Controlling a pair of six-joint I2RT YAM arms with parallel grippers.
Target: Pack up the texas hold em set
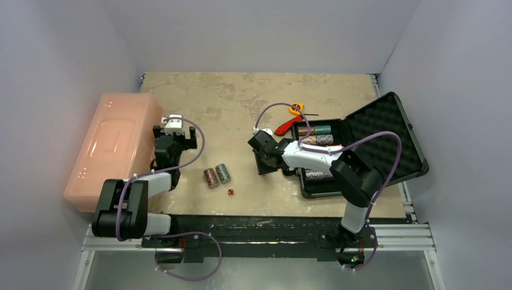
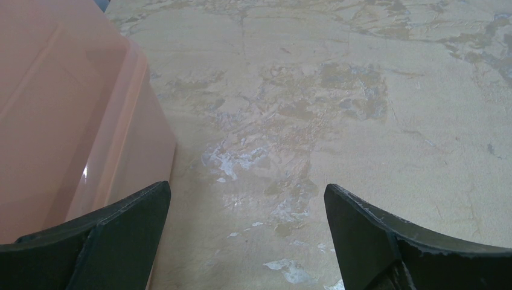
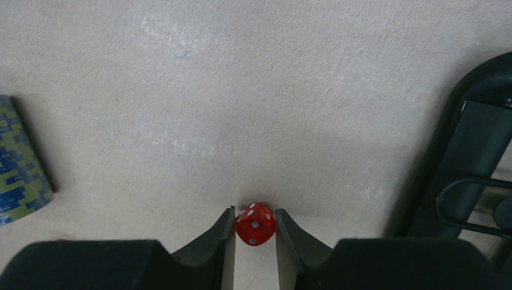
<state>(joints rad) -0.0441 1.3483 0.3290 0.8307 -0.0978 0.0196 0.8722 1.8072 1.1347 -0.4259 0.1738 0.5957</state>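
The black case (image 1: pixel 386 136) lies open at the right, its egg-crate foam lid tilted back, with chip rolls (image 1: pixel 316 140) inside. Two more chip rolls (image 1: pixel 217 176) and a tiny red die (image 1: pixel 230 192) lie on the table to the right of the left arm. My right gripper (image 1: pixel 264 158) is left of the case and low over the table. In the right wrist view it (image 3: pixel 255 220) is shut on another red die (image 3: pixel 255 225). I cannot tell if that die touches the table. My left gripper (image 2: pixel 247 199) is open and empty beside the pink bin.
The large pink bin (image 1: pixel 112 145) stands at the left, and its wall (image 2: pixel 60 109) is close to my left finger. A red-handled tool (image 1: pixel 284 127) and a yellow tape measure (image 1: pixel 296 109) lie behind the case's left end. The case rim (image 3: pixel 465 151) and a chip roll (image 3: pixel 18 163) flank the right gripper.
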